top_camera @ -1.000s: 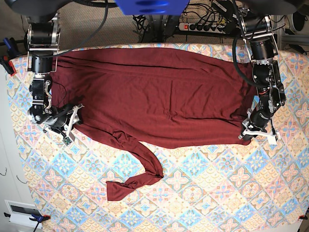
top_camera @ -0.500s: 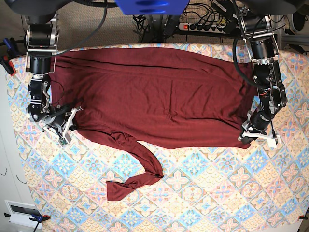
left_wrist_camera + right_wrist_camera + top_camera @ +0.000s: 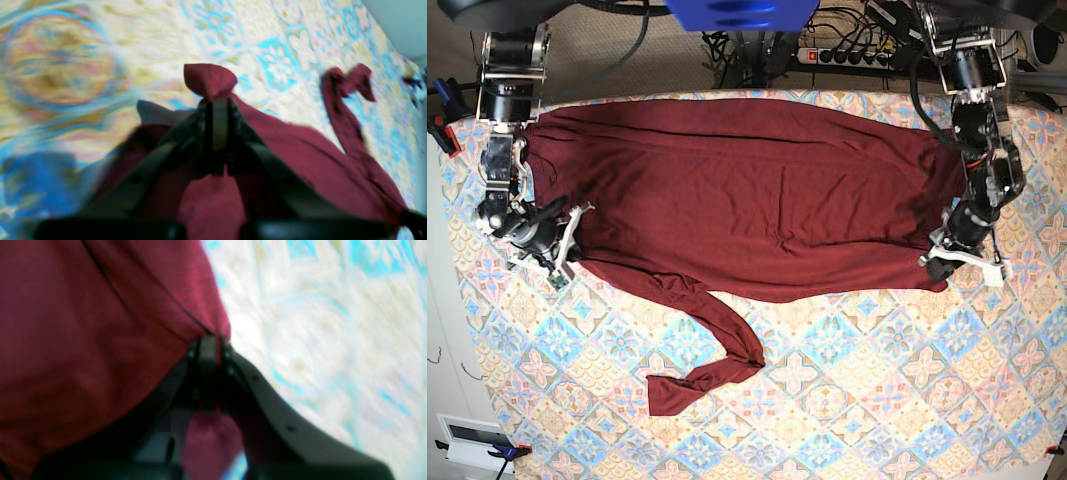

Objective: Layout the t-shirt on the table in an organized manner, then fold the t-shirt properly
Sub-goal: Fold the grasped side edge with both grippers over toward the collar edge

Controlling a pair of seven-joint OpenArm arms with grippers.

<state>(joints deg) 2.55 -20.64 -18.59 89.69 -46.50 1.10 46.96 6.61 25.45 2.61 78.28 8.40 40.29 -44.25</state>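
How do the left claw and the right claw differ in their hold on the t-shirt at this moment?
The left claw pinches a corner of the t-shirt, with a tuft poking past its tips; the right claw nips a flat edge, with nothing protruding. In the base view, the left claw sits at the garment's right end, the right claw at its left end. Both are shut on fabric.

Overhead base view; two close wrist views, all sharing the t-shirt [image 3: 747, 190].

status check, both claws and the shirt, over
Left claw shut on t-shirt corner. Right claw shut on the opposite edge. Shirt spread across table, one sleeve trailing twisted. Nothing in the way.
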